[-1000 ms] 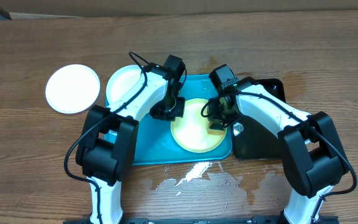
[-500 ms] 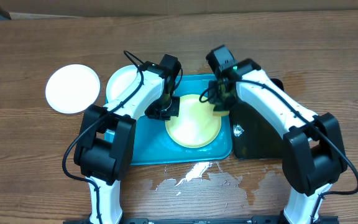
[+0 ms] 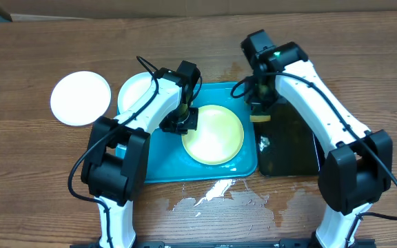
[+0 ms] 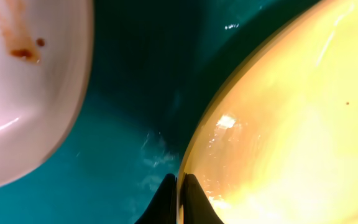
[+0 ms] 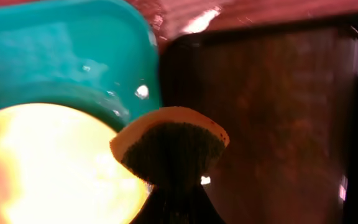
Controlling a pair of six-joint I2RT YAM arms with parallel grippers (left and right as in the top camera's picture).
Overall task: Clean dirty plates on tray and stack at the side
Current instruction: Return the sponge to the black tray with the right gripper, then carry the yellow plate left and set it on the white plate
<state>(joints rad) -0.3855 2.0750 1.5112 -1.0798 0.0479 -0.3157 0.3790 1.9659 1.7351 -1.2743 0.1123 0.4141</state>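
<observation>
Overhead: I judge the job about a third done. One white plate (image 3: 80, 98) lies alone on the bare table (image 3: 33, 179) to the far left and looks clean. There is no stack yet. A second white plate (image 3: 135, 93) lies at the far-left corner of the turquoise tray (image 3: 164, 162), overlapping its rim. The yellow-green plate (image 3: 214, 134) lies inside the tray, right of centre. My left hand (image 3: 182, 126) is at that plate's left edge. My right hand (image 3: 258, 109) is off the plate, up over the seam between the turquoise tray and the black tray (image 3: 288, 148), carrying a sponge (image 3: 260, 118). Spilled water (image 3: 212, 193) glistens on the table near me.

Left wrist: the hand (image 4: 180, 186) is pinched narrow on the rim of the yellow-green plate (image 4: 278, 124), which fills the right of the view and shows only one tiny speck. The white plate (image 4: 17, 99) on the left is apart from it across bare tray (image 4: 135, 87) and carries brown smears, so I count it as still to be washed.

Right wrist: the hand (image 5: 171, 196) is clamped on the sponge (image 5: 169, 146), dark scrub face toward the camera. The yellow-green plate (image 5: 48, 168) lies below-left and the sponge seems clear of it. The tray (image 5: 61, 50) is beyond it and the black tray (image 5: 260, 112) to the right.
</observation>
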